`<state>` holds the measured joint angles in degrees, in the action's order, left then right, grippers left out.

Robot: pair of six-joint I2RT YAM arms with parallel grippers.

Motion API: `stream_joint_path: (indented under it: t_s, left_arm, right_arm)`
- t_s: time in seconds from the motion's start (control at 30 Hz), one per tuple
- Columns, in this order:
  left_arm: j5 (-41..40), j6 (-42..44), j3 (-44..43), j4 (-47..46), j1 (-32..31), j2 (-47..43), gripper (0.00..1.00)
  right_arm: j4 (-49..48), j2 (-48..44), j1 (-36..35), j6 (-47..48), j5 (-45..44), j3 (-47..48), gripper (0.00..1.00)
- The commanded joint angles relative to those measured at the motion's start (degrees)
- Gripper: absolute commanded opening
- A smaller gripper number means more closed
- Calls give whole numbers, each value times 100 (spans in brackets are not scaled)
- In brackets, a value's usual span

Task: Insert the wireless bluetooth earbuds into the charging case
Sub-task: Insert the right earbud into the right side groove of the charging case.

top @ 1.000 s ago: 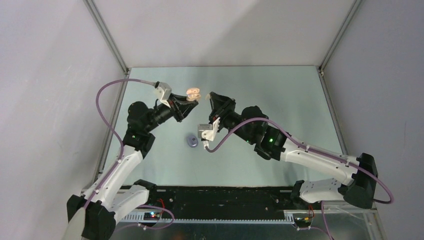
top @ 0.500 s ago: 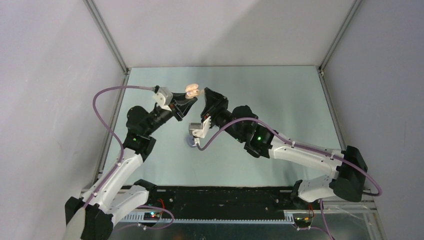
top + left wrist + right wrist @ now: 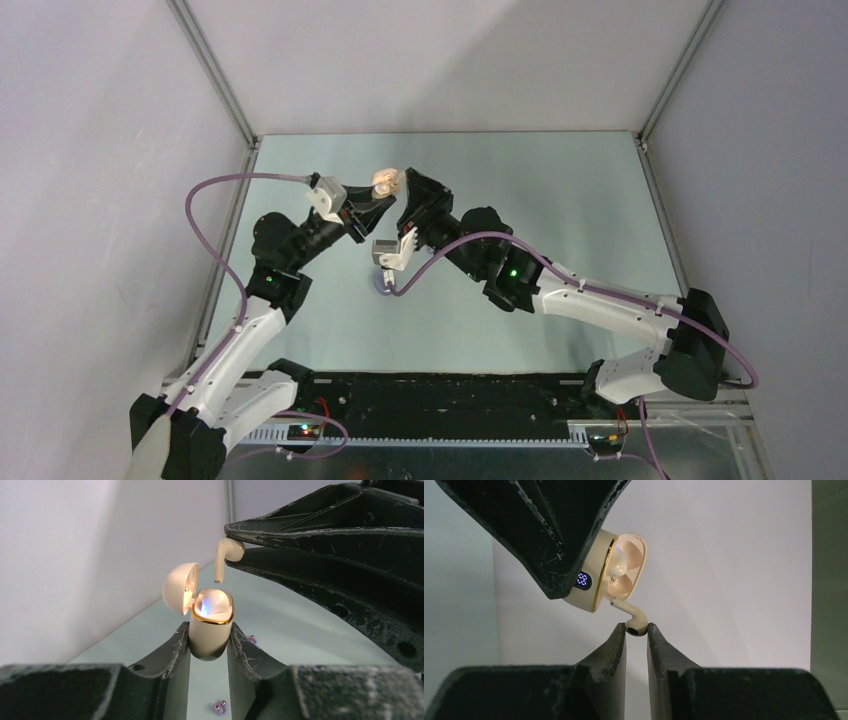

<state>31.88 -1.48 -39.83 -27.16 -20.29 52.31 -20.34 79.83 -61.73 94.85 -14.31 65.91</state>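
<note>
Cream-white earbud (image 3: 632, 616) pinched by its rounded head between the right gripper (image 3: 636, 630) fingers, which are clamped on it, stem reaching out past the fingertips toward the charging case (image 3: 585, 591). And the case, cream with a gold rim, sits upright between the left gripper (image 3: 209, 641) fingers, squeezed tight on its lower body, lid swung open to the left of those fingers. In the left wrist view the stem hangs just above the open mouth, a sliver of air beneath its tip, with a blue glow inside the case. Writing? One lit blue display (image 3: 581, 579) on the case's front, two digits, too small to read surely. Below the left fingers, on the table (image 3: 310, 630), two tiny purple earbuds (image 3: 219, 707), one near the fingers' base, the other just right of the right-hand finger.
</note>
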Motion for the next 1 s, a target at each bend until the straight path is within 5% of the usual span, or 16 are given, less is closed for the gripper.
stream_joint_path:
  t_s: [0.0, 0.97]
  left_arm:
    - [131, 130, 3, -319, -40, -138, 0]
    - [-183, -782, 81, -795, -43, -14, 0]
  right_arm:
    - [-174, 78, -21, 117, -1, 298, 0]
    - [671, -39, -13, 1202, 540, 300, 3]
